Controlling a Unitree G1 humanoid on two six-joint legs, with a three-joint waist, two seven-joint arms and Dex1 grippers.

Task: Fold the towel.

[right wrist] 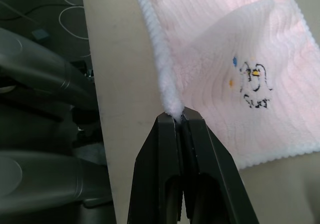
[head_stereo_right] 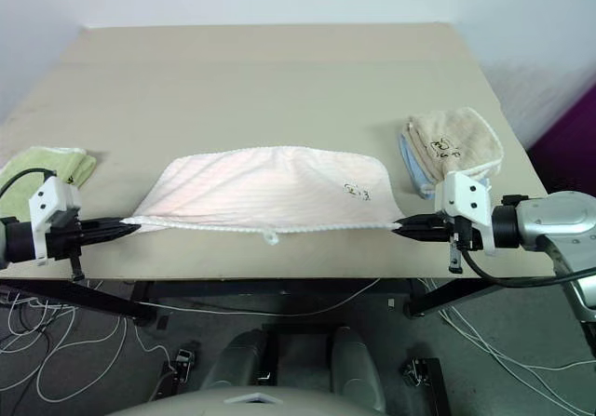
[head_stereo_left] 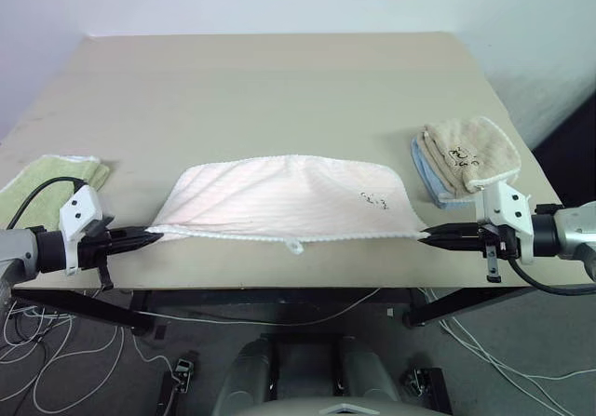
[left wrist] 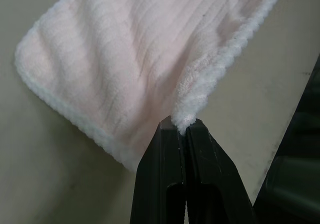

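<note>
Two grippers, left [head_stereo_left: 154, 237] and right [head_stereo_left: 426, 239], each have their black fingers [left wrist: 172, 149] closed on a corner of one pink towel [head_stereo_left: 284, 200], which stretches between them along the near edge of the worktop [head_stereo_left: 279, 81], its far part lying on the surface. One white loop tag [head_stereo_left: 294, 246] hangs from the taut front edge, and one small dark print [right wrist: 256, 86] sits near the right corner. One green towel [head_stereo_left: 47, 176] lies at the left edge; one beige towel [head_stereo_left: 470, 154] on one blue cloth [head_stereo_left: 426, 169] lies at the right.
</note>
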